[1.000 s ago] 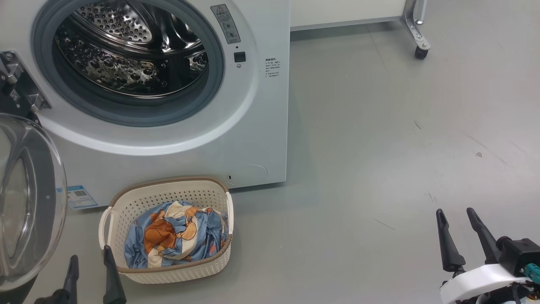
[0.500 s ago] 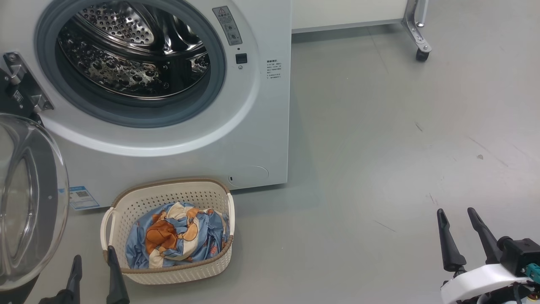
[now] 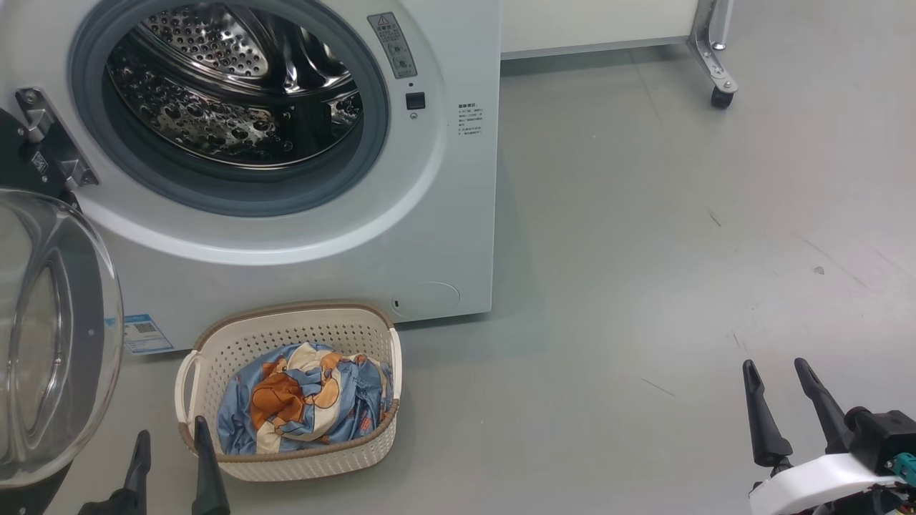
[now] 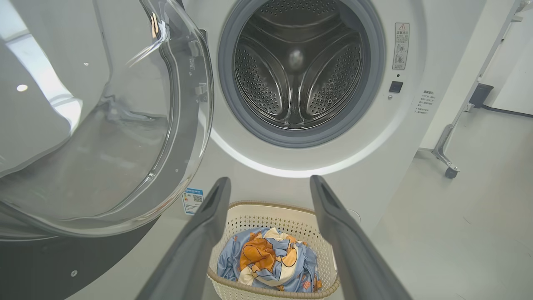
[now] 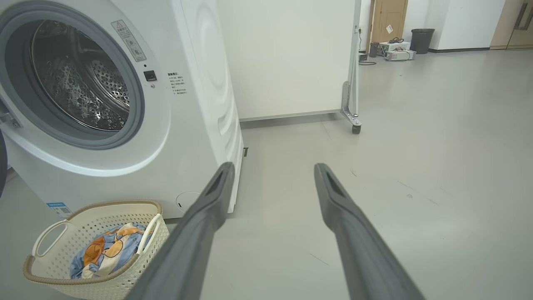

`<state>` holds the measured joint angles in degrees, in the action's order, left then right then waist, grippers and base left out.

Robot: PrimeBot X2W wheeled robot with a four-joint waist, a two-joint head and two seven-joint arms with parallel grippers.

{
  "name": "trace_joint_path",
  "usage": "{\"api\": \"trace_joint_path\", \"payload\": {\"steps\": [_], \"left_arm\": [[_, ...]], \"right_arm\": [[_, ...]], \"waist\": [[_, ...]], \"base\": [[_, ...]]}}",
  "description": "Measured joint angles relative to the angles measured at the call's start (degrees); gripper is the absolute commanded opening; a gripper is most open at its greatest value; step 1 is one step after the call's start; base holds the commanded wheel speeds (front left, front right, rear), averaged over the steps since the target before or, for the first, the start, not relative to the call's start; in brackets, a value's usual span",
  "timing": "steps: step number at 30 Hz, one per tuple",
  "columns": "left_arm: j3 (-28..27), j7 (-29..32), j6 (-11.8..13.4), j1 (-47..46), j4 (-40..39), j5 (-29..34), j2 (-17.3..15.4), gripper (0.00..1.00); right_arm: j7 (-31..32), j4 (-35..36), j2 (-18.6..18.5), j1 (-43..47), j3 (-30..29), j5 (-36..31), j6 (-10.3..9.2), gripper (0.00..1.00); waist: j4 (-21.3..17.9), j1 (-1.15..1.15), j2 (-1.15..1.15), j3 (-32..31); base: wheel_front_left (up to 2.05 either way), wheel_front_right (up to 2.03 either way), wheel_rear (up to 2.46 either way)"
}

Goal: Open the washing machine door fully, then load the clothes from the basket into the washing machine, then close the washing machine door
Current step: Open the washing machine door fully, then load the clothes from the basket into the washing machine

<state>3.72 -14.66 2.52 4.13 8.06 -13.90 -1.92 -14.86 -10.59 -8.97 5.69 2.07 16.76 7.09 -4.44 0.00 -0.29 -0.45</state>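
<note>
From the head view, we see a smooth grey floor (image 3: 644, 250) with faint scuffs. The washing machine (image 3: 458, 214) stands on it, and the washing machine door (image 3: 64, 343) is swung open at the left. The basket (image 3: 300, 465) sits on the floor just in front of the machine, with the clothes (image 3: 300, 400) heaped inside. Our left gripper (image 3: 172, 427) hovers near the basket's corner with its fingers spread. Our right gripper (image 3: 774, 363) is also spread, over bare floor well apart.

In the left wrist view, the blue label sticker (image 4: 193, 201) carries a QR code, but its print is too small to read.

The right wrist view shows a white panel (image 5: 287, 58) on castors and a dark bin (image 5: 421, 40) far back. A grey warning label (image 5: 128, 40) bears a triangle, and we cannot read its text.
</note>
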Motion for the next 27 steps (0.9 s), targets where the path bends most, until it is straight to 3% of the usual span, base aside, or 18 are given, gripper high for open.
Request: {"api": "trace_joint_path", "payload": {"steps": [27], "left_arm": [[0.4,0.0,1.2,0.6,0.1,0.3,0.0,1.00]], "right_arm": [[0.0,0.2,0.1,0.0,-0.1,0.0,0.00,1.00]], "waist": [[0.7,0.00,0.00,0.3]], "base": [[0.10,-0.10,0.00]]}}
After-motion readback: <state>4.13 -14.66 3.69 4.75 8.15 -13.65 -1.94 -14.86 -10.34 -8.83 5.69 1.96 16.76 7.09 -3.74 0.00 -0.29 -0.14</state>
